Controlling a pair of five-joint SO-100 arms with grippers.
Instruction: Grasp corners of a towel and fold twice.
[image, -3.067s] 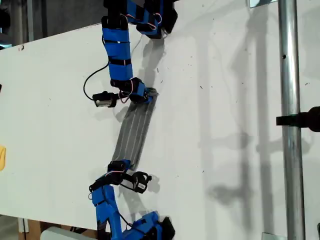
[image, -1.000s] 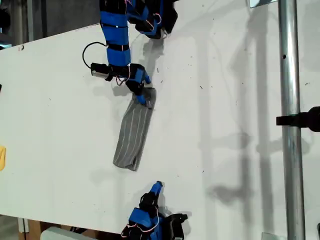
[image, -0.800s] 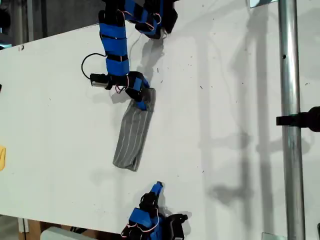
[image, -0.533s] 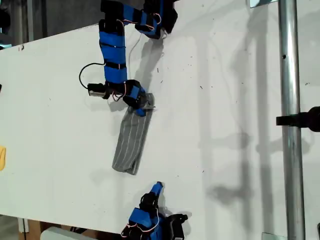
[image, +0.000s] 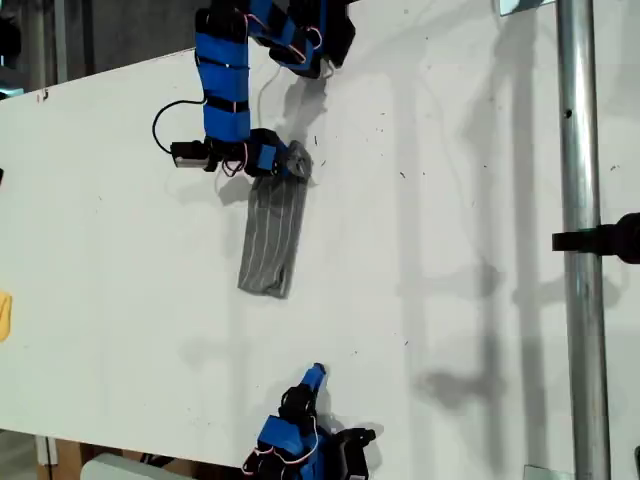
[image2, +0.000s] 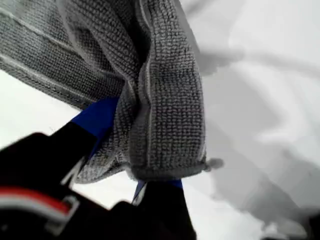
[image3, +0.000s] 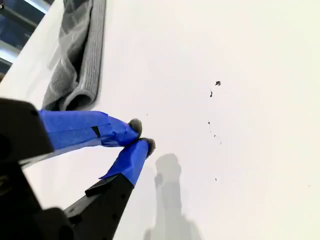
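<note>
The grey pinstriped towel lies as a long narrow folded strip on the white table. My first gripper is shut on the strip's far end, near the top of the exterior view. In the first wrist view the bunched hem of the towel is pinched between the blue fingers of my first gripper. My second gripper sits at the exterior view's bottom edge, shut and holding nothing. The second wrist view shows my second gripper with its tips touching, and the towel's rolled near end well away from them.
A metal pole runs top to bottom along the exterior view's right, with a black clamp on it. A yellow object shows at the exterior view's left edge. Small dark specks dot the table.
My first gripper has dragged the towel toward the top of the exterior view, its end bunching up. Earlier, my second gripper let go of the near end and withdrew; it has since stayed still.
</note>
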